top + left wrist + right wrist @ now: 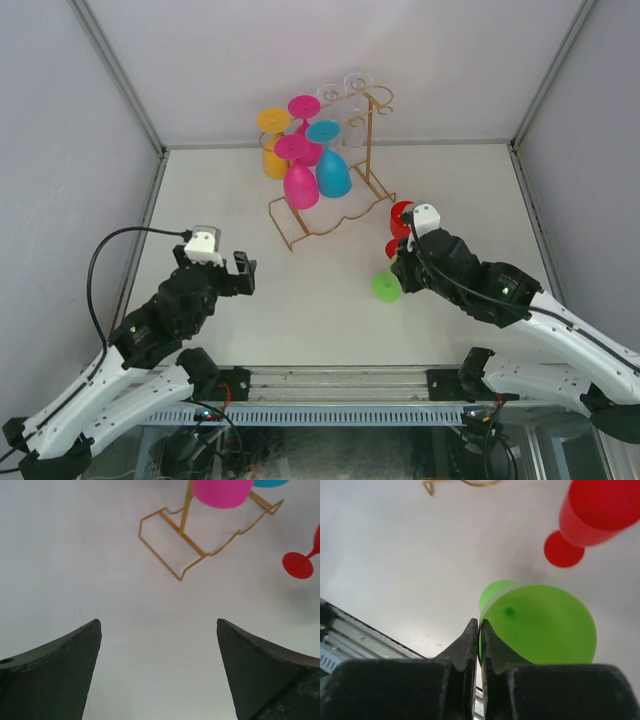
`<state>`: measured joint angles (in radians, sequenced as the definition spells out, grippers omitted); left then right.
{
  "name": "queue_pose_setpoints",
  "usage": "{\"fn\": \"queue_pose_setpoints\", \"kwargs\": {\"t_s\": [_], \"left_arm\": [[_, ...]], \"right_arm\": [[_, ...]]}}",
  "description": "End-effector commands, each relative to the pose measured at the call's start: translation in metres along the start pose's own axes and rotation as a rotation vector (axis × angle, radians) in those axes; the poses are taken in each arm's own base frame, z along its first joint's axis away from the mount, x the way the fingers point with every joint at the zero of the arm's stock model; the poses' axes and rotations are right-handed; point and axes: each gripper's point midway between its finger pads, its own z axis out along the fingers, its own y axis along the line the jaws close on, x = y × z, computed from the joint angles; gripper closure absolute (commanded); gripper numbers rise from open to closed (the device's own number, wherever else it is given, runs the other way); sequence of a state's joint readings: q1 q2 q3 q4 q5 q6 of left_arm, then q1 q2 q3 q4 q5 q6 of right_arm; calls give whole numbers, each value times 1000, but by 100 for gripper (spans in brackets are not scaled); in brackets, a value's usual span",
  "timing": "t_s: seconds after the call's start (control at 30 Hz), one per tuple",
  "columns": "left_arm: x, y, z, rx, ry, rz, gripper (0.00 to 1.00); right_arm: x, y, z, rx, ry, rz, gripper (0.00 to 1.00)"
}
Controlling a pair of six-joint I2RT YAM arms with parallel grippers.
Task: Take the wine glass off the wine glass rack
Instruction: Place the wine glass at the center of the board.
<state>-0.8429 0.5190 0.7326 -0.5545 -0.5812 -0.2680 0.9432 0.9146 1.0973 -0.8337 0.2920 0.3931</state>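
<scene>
1. Rack [345,218] [185,534]: a gold wire stand at the far middle of the table [220,200]. The left wrist view shows only its wavy base and one post, cut off by the top edge.
2. Hanging glasses: orange glass [273,150], pink glass [300,185] [220,492] and blue glass [333,172] [270,482] hang bowl-down from the rails. A second pink one behind is partly covered. The clear glasses [345,95] at the back are faint against the wall, and their number is hard to tell.
3. Green glass [385,287] [545,625]: off the rack, near the front right of the table and well apart from the stand. From above, the wrist hides most of it.
4. Right gripper [397,265] [479,625]: fingers pressed together with a thin strip of green between them, so they seem to pinch the wall of the green bowl. The contact itself is blurred.
5. Red glass [400,215] [298,565] [600,510]: stands on the table just beside the green one, between it and the rack. Its bowl is cut off in both wrist views.
6. Left gripper [243,275] [159,622]: fingers spread wide over bare table, holding nothing, well apart from the rack.
</scene>
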Motion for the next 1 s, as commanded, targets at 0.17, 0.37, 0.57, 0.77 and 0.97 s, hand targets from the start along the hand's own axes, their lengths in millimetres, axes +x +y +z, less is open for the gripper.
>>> {"fn": "queue_pose_setpoints", "kwargs": {"t_s": [0.17, 0.37, 0.57, 0.77, 0.97], "left_arm": [[42, 22, -13, -87, 105, -243, 0], [40, 33, -11, -156, 96, -231, 0], [41, 39, -12, -199, 123, -195, 0], [38, 36, -16, -160, 103, -210, 0], [36, 38, -17, -165, 84, -221, 0]], "right_arm": [[23, -60, -6, 229, -26, 116, 100], [23, -101, -5, 351, -47, 214, 100], [10, -122, 0, 413, -76, 186, 100], [13, -165, 15, 458, -4, 284, 100], [-1, -174, 36, 411, -33, 302, 100]]}}
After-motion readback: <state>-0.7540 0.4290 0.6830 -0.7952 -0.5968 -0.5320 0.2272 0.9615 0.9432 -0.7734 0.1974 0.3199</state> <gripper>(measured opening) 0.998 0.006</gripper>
